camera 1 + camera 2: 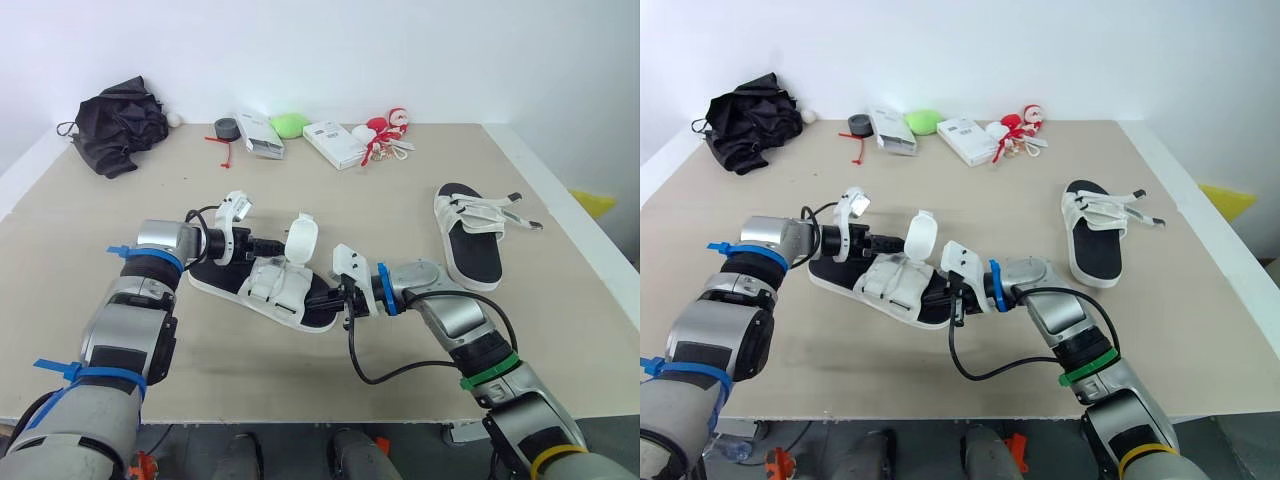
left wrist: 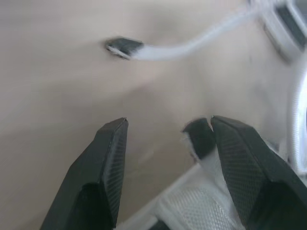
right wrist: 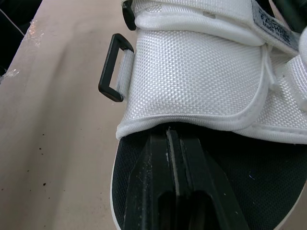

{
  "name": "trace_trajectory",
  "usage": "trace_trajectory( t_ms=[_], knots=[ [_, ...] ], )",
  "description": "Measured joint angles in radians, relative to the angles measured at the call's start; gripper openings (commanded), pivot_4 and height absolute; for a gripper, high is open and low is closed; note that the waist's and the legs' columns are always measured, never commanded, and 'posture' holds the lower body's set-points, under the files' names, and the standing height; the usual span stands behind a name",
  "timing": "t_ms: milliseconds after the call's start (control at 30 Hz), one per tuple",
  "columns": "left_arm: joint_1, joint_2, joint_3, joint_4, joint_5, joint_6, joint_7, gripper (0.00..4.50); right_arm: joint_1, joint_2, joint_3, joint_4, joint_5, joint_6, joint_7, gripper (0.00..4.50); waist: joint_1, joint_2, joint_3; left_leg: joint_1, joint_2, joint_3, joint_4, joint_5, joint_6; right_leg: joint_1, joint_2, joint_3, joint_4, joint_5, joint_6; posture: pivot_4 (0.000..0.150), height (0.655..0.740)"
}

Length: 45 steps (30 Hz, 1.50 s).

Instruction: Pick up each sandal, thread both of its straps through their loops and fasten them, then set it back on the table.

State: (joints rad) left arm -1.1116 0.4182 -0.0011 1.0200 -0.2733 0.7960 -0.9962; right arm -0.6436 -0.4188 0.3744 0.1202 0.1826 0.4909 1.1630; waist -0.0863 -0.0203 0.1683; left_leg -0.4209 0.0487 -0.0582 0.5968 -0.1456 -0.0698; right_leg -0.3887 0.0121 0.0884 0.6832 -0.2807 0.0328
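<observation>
One sandal [image 1: 275, 285], black footbed with white straps, lies mid-table between my arms. One of its straps [image 1: 301, 240] stands up loose. My left gripper [image 1: 258, 246] is at the sandal's far side, open, and a black-tipped strap end [image 2: 199, 139] lies against one finger [image 2: 240, 158]. My right gripper [image 3: 169, 130] is shut, its tips resting on the footbed under the edge of the broad white strap [image 3: 201, 72], beside a black loop [image 3: 114, 67]. A second sandal [image 1: 470, 235] lies at the right with loose strap ends pointing outward.
Along the table's back edge sit a black cloth bundle [image 1: 120, 125], a tape roll [image 1: 225, 128], two white boxes [image 1: 333, 143], a green object [image 1: 290, 124] and red-and-white trinkets [image 1: 385, 135]. The table's front edge [image 1: 300, 415] runs close below my arms.
</observation>
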Motion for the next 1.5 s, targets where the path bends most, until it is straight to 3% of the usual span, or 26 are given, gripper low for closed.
trace_trajectory(
  t_ms=[300,500,800,1133,1333,1500],
  knots=[
    [-0.118,0.038,0.203,0.000,-0.094,0.103,0.128,2.86,-0.013,-0.005,-0.003,0.007,0.003,-0.004,0.029,0.00,0.000,-0.011,0.007,-0.004,0.000,-0.001,-0.001,0.000,0.000,-0.003,0.000,-0.001,0.000,-0.001,0.001,0.150,0.7380],
    [-0.180,-0.015,0.330,-0.021,-0.242,0.338,0.148,2.86,-0.022,-0.004,0.000,0.020,0.003,-0.010,0.034,0.00,0.000,-0.011,0.008,-0.004,0.000,-0.002,-0.001,0.000,0.000,-0.003,0.000,-0.001,0.000,0.000,0.001,0.150,0.7380],
    [-0.076,-0.058,0.273,-0.083,-0.238,0.427,0.184,2.86,-0.018,-0.001,-0.001,0.013,0.003,-0.007,0.028,0.00,-0.003,-0.011,0.008,-0.004,0.000,-0.001,-0.001,0.000,-0.001,-0.003,0.000,-0.001,0.000,0.000,0.001,0.150,0.7380],
    [-0.095,-0.077,0.248,-0.031,-0.226,0.386,0.185,2.86,0.002,0.007,-0.015,0.001,0.003,-0.009,-0.015,0.00,-0.002,-0.011,0.008,-0.003,0.000,-0.002,0.000,0.001,-0.001,-0.002,0.000,-0.002,0.000,0.001,0.002,0.150,0.7380],
    [-0.161,-0.121,0.282,0.012,-0.248,0.384,0.195,2.86,0.029,-0.030,0.016,-0.038,-0.054,-0.148,-0.068,0.00,0.000,-0.011,0.008,-0.003,-0.001,-0.001,0.001,0.002,-0.001,-0.001,-0.001,0.000,0.000,0.003,0.003,0.150,0.7380],
    [-0.161,-0.115,0.282,0.022,-0.248,0.400,0.191,2.86,-0.032,-0.069,0.015,0.046,-0.072,-0.201,-0.066,0.00,0.010,-0.012,0.009,-0.004,-0.003,-0.001,0.002,0.002,-0.001,-0.001,-0.002,0.000,0.000,0.003,0.004,0.150,0.7380]
  ],
)
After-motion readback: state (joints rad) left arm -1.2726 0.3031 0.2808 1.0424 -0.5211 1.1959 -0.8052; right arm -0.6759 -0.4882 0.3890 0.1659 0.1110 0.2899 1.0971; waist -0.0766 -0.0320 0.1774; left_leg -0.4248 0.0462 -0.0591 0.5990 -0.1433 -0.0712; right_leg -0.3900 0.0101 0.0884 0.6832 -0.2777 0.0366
